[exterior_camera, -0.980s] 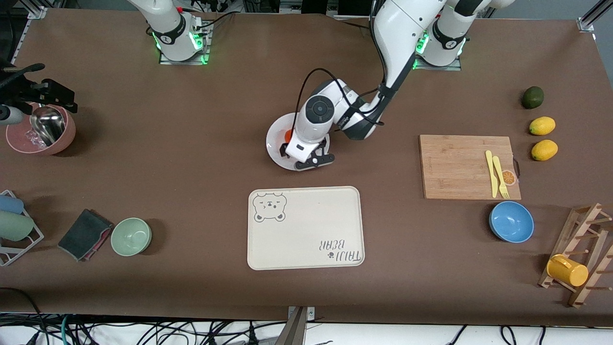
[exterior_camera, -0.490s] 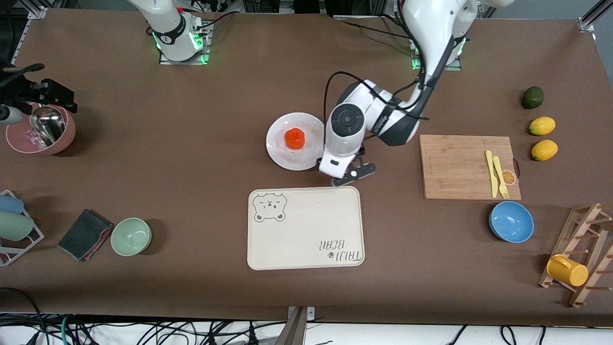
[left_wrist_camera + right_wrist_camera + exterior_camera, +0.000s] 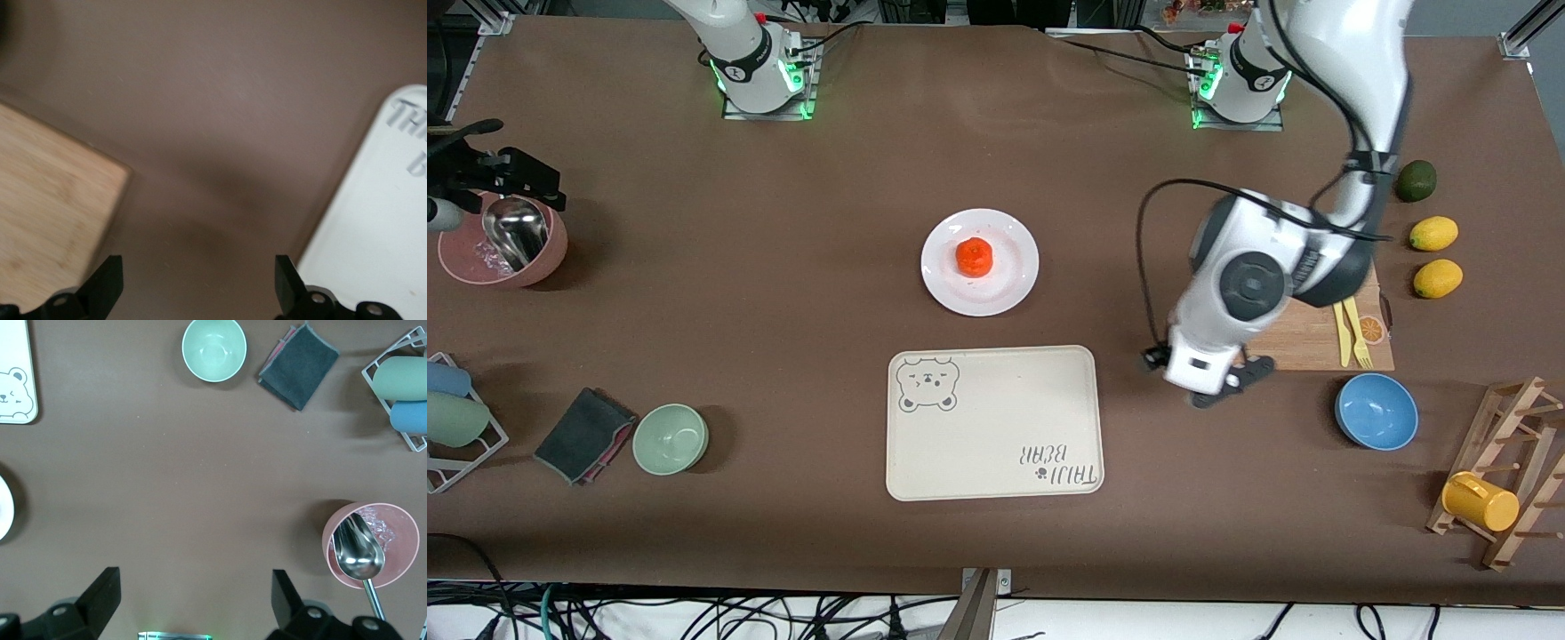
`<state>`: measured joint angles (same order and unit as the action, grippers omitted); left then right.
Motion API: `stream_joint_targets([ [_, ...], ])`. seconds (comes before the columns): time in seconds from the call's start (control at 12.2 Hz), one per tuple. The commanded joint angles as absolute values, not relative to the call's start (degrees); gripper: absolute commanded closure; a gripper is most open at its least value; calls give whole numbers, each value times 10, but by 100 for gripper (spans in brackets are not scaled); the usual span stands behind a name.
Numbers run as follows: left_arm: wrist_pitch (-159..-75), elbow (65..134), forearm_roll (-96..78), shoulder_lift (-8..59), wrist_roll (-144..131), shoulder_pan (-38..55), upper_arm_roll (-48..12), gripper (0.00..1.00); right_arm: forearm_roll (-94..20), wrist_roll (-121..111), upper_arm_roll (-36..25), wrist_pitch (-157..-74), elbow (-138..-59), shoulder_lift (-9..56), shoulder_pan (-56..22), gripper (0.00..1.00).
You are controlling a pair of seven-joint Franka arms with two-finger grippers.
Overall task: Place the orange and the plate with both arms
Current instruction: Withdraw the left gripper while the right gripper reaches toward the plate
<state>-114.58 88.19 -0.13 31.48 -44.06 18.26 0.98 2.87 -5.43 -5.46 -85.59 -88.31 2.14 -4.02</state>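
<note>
Left wrist view shows the left gripper (image 3: 195, 287) with its fingers wide apart and nothing between them. It hangs over bare brown table (image 3: 220, 120), between the cream tray (image 3: 373, 220) and the wooden cutting board (image 3: 47, 220). The orange (image 3: 974, 257) sits on the white plate (image 3: 1009, 284). The plate is farther from the front camera than the tray, just beside it and not touching. The right gripper (image 3: 192, 600) is spread wide and empty too. It waits high over the right arm's end of the table, well apart from the tray, near a pink bowl (image 3: 400, 520) with a spoon (image 3: 357, 553) in it.
</note>
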Motion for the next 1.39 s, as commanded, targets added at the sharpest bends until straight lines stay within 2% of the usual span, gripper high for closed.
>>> stream_joint_targets([
  [0.0,-1109,889,10,295,-332,122,2,0,28,-47,-54,-847,-872,64,-36,0],
  [0.16,-1076,889,4,275,-206,78,5,0,28,-66,-54,-845,-874,93,-37,0],
  [0.49,-1005,880,-16,219,-114,53,32,0,28,-90,-54,-823,-872,101,-39,0],
  [0.65,-936,840,-31,214,-48,27,29,0,24,-99,-53,-810,-874,102,-39,0],
  [1.06,-936,881,-25,104,70,17,30,0,-163,-100,-52,-852,-919,123,-36,0],
  [1.14,-932,893,-27,84,70,16,30,0,-212,-100,-51,-886,-944,124,-35,0],
  [1.31,-942,962,-30,20,70,29,30,0,-303,-120,-42,-973,-1046,101,-33,0],
])
